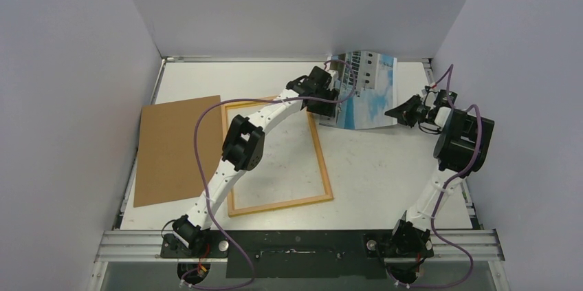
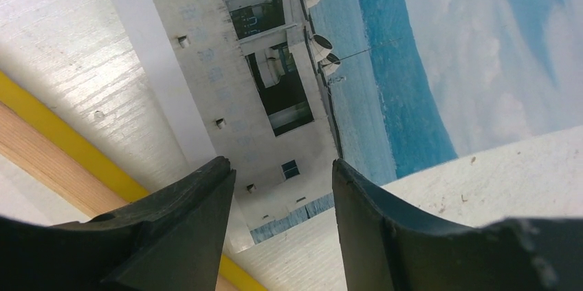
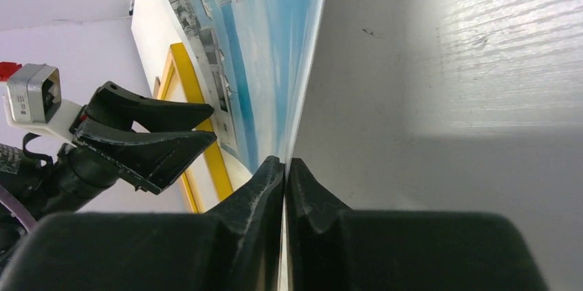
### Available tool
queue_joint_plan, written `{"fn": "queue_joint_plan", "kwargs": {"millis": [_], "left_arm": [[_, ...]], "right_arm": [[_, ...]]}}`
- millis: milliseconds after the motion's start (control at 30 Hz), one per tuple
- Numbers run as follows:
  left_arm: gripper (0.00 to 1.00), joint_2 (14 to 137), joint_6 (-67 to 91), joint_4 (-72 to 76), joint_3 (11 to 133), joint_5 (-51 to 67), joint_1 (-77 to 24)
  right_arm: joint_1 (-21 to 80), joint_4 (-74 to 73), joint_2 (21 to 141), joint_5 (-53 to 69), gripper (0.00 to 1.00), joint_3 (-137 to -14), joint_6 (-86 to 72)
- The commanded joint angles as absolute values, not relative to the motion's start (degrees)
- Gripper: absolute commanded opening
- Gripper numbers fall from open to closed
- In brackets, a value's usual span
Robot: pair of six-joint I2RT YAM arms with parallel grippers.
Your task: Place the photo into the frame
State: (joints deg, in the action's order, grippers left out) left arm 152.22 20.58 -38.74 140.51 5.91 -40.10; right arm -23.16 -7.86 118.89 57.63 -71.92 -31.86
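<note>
Right gripper (image 3: 284, 164): pressed together on the photo's (image 3: 268, 43) right edge, the sheet pinched between its fingertips.
Left gripper (image 2: 282, 170): held spread above the photo's near left corner, not seen touching.
Photo: tilted up at the worktop's (image 1: 385, 174) far edge, beside the frame's (image 1: 323, 167) far right corner.

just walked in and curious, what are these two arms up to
The right gripper is pinched shut on one edge of the photo, which curls up off the table at the far side. The left gripper hovers open over the photo's other end, by a far corner of the frame. The frame lies flat and empty, with a brown board to its left. The photo is not in the frame yet.
</note>
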Motion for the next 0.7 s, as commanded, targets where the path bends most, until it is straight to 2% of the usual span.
{"fn": "queue_joint_plan", "kwargs": {"millis": [0,133,367,667], "left_arm": [[0.54,150.2,19.9,-42.5,138.4,10.7,-38.7],[0.57,142.6,19.4,-39.9,134.5,17.1,-37.4],[0.66,128.8,16.1,-37.3,124.9,18.1,-35.4],[0.69,121.6,15.3,-38.6,123.1,16.7,-33.5]], "right_arm": [[-22.8,-8.2,117.3,56.4,0.02,-74.7,-31.9],[-22.4,-10.1,115.0,54.1,0.0,-75.2,-32.1],[-22.0,-11.6,108.9,51.8,0.0,-74.5,-34.0],[-21.9,-16.1,98.9,48.0,0.0,-75.0,-38.7]]}}
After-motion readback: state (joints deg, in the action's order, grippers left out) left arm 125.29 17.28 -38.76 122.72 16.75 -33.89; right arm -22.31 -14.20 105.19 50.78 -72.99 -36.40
